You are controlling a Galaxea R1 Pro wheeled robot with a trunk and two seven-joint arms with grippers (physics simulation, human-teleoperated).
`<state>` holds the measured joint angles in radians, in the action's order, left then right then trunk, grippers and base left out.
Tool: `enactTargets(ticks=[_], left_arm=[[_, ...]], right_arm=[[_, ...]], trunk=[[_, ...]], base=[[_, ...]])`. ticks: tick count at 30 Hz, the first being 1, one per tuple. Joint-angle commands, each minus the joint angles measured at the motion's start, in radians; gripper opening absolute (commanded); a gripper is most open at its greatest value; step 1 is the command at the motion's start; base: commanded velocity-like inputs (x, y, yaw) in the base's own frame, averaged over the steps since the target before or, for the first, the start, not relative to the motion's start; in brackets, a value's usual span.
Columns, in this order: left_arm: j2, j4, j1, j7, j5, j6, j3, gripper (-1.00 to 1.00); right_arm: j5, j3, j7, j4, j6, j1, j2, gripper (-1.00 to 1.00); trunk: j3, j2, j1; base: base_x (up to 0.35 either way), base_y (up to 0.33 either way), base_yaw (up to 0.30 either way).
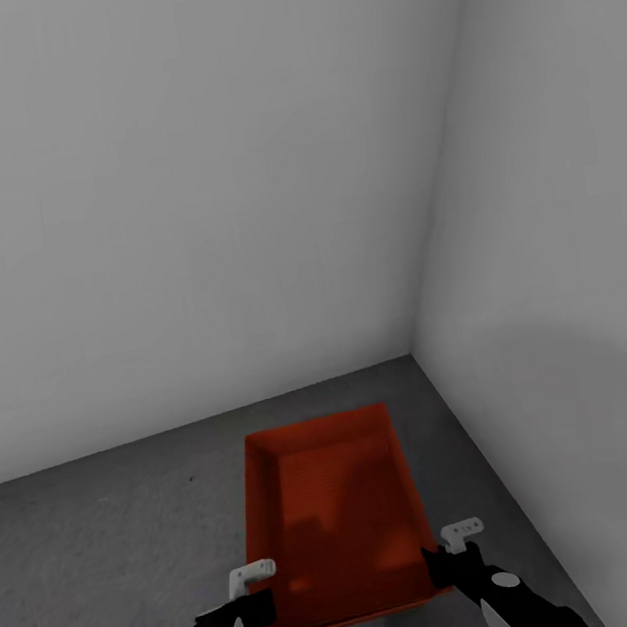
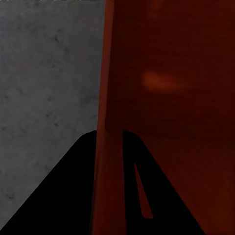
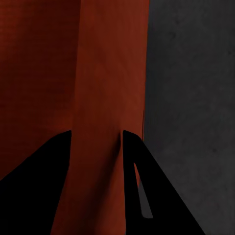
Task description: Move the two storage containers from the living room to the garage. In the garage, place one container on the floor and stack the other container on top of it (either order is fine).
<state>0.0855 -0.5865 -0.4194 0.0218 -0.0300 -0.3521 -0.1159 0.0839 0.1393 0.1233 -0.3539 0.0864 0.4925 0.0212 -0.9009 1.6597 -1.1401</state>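
One orange-red storage container (image 1: pixel 332 493) lies lengthwise in front of me over the dark grey garage floor (image 1: pixel 108 548), empty inside. My left gripper (image 1: pixel 261 605) is shut on its left wall near the near corner. My right gripper (image 1: pixel 444 561) is shut on the right wall opposite. In the left wrist view the black fingers (image 2: pixel 147 196) straddle the container wall (image 2: pixel 112 98). The right wrist view has its fingers (image 3: pixel 142 186) clamping the other wall (image 3: pixel 112 73). Whether the container rests on the floor or hangs just above it, I cannot tell.
A plain white back wall (image 1: pixel 180 173) and a white side wall (image 1: pixel 569 263) meet in a corner just beyond the container's far right end. Bare grey floor (image 2: pixel 49 88) stretches to the left of the container; a narrow strip of floor (image 3: pixel 196 98) lies to its right.
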Motion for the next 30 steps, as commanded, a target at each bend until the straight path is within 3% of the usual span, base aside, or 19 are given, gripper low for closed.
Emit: enactTargets(ticks=[1,23,30], left_arm=[[0.031,-0.004,-0.001,0.006,-0.022,-0.005,0.004,-1.00],[0.033,-0.004,-0.001,0.006,-0.022,-0.004,0.003,-1.00],[0.033,-0.004,-0.001,0.006,-0.022,-0.004,0.003,-1.00]], right_arm=[[0.009,0.029,0.006,0.004,-0.039,0.000,0.028,-1.00],[0.008,0.030,0.006,0.004,-0.039,0.000,0.028,-1.00],[-0.010,0.030,0.006,0.005,-0.039,0.000,0.028,-1.00]], trunk=[[-0.001,0.000,0.000],[-0.001,0.000,0.000],[-0.001,0.000,0.000]], base=[[0.000,0.000,0.000],[0.000,0.000,0.000],[0.000,0.000,0.000]])
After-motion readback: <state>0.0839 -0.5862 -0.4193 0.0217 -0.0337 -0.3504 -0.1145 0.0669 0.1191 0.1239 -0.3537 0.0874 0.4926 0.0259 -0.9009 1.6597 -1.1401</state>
